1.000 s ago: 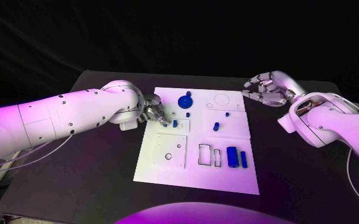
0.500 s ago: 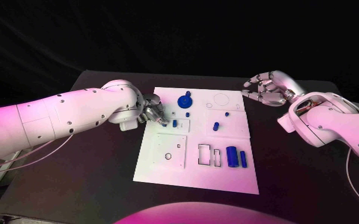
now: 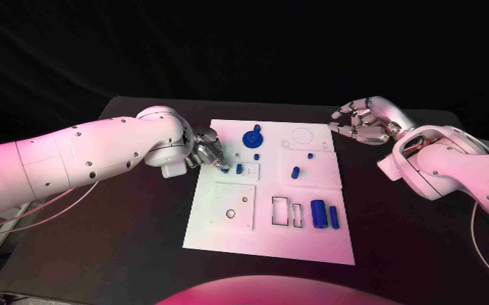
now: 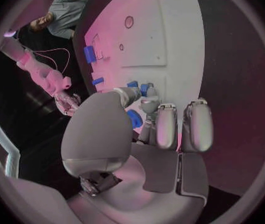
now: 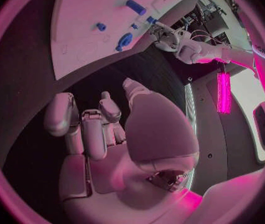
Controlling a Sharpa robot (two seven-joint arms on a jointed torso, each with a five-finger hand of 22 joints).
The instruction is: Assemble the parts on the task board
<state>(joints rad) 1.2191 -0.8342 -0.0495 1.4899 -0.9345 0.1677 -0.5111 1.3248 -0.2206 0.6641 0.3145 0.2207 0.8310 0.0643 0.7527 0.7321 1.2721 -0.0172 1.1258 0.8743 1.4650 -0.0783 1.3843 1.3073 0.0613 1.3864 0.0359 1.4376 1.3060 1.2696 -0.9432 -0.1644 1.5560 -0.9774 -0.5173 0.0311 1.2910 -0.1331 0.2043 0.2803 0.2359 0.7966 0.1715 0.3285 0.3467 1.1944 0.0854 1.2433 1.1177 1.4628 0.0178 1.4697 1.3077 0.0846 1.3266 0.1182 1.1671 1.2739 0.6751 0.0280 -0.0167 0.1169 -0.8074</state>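
The left hand (image 3: 207, 154) is sitting at the left edge of the task board (image 3: 267, 238), fingers bunched over a small blue part (image 3: 225, 170). The left wrist view is showing what the head view isn't: fingertips (image 4: 149, 104) touching a small blue peg (image 4: 146, 89) just ahead of the palm, though I can't tell if it's actually pinched, or which way it's pointing. The right hand (image 3: 362, 123) is hovering off the board's far corner, fingers curled loosely apart, holding nothing.

left hand (image 3: 208, 154) | fingertips hide small blue part (image 3: 225, 170) | hold unclear
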